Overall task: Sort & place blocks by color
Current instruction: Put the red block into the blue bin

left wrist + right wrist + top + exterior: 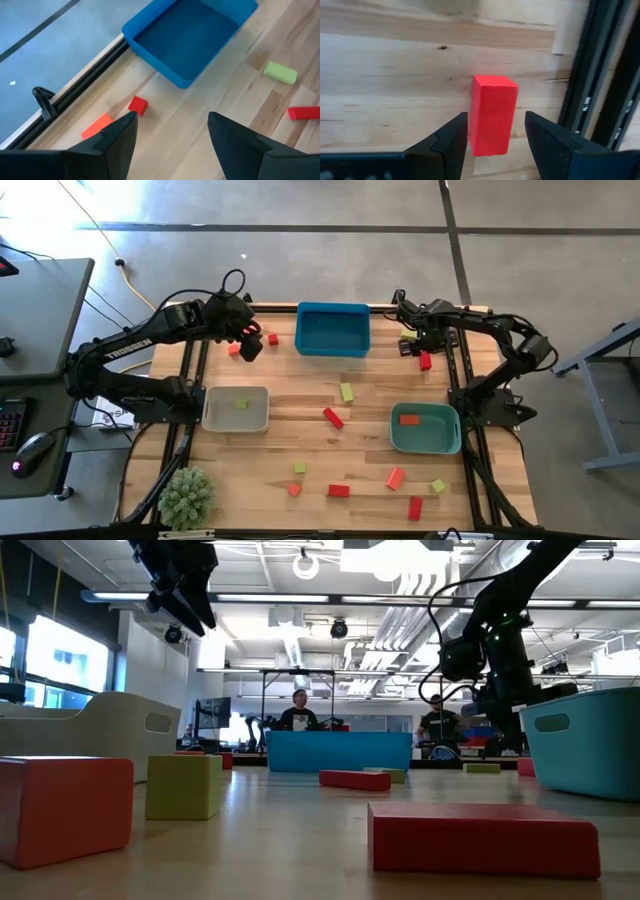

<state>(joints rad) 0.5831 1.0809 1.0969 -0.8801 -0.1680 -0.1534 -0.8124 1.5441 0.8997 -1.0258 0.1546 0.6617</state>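
My right gripper [496, 118] points down over the table's far right, open. Its fingers stand on either side of an oblong red block [492, 115] that lies flat on the wood next to the black frame rail, also in the high view [425, 361]. I see no touch. My left gripper [172, 117] hangs open above the far left, by a red cube [138, 105] and an orange block [97, 125]. More blocks lie scattered on the table, among them a red one [332, 417] and a yellow-green one [346, 391].
A blue tray [333, 328] stands at the far middle. A beige tray [215, 415] at the left holds a yellow-green block, and a teal tray [440, 442] at the right holds an orange-red one. A fuzzy green plant ball [187, 497] sits at the near left corner.
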